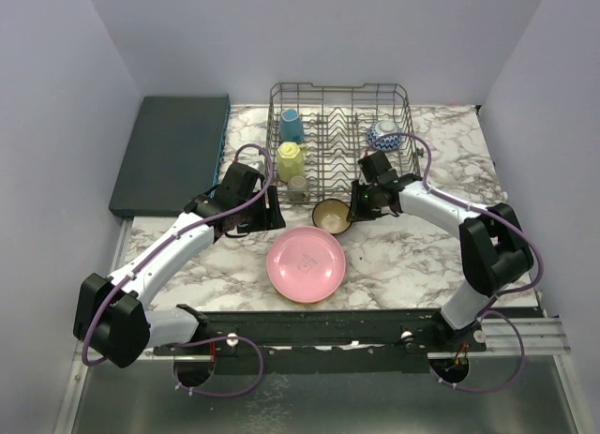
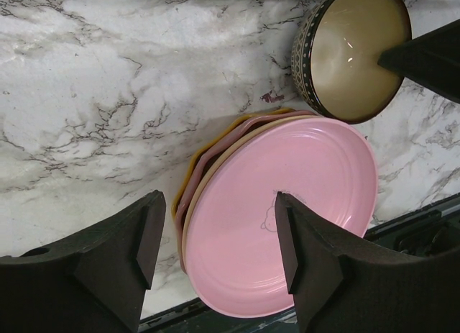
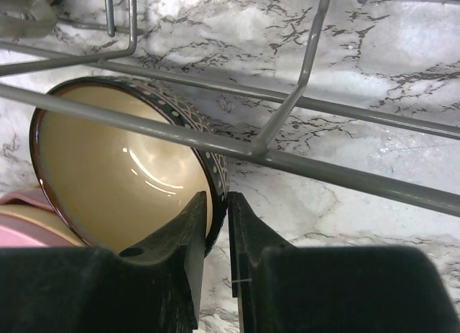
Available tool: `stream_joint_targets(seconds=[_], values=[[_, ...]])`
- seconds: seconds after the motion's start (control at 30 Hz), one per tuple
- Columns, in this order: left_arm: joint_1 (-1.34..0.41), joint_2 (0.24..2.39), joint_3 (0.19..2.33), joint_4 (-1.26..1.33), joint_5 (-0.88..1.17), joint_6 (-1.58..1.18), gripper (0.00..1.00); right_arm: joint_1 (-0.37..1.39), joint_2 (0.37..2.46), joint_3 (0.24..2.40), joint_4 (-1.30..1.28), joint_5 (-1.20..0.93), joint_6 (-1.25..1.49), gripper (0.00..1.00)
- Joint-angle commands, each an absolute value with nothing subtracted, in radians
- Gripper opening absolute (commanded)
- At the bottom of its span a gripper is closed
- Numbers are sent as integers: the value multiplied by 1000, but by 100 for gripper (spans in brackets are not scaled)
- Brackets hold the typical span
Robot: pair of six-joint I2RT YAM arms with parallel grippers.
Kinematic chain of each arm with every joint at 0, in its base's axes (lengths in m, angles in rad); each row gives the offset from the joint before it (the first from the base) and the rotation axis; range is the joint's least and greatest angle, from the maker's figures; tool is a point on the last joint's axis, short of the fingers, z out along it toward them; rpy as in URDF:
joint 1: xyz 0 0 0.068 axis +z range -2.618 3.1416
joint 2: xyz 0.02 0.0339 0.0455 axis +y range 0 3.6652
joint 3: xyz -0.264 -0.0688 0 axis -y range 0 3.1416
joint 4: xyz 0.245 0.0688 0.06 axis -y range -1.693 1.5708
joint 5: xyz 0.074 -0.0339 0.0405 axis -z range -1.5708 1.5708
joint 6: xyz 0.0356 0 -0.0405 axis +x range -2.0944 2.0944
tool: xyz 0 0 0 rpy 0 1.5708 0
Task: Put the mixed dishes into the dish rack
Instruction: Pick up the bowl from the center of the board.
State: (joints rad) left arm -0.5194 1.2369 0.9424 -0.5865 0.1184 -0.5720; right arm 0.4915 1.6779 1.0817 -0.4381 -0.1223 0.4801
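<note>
Now my right claw [image 3: 217, 203] pinches the brown bowl [image 3: 108, 175] by its rim; lift steadily, clearing the dish rack [image 3: 345, 176] wire.

The pink plate [image 2: 287, 203] covers the other plates [image 2: 192, 185] under it; only their left edges show. The right gripper [image 3: 217, 202] hides part of the right rim of the brown bowl [image 3: 108, 167].

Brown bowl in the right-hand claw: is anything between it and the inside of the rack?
Yes. The right gripper pinches the brown bowl by its rim just outside the dish rack, whose front wire wall stands between them. The bowl would probably need lifting over it.
</note>
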Motion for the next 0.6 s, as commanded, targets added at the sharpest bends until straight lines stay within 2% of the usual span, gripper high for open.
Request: stream_joint_targets(seconds=[0.0, 0.27, 0.57], values=[[-525, 1218, 953, -595, 100, -542, 69, 501, 1689, 1119, -446, -62, 501, 18], [-525, 1218, 954, -595, 104, -528, 70, 501, 1703, 1145, -476, -24, 507, 1], [-525, 1220, 956, -596, 104, -523, 70, 501, 1685, 1149, -537, 86, 500, 1]])
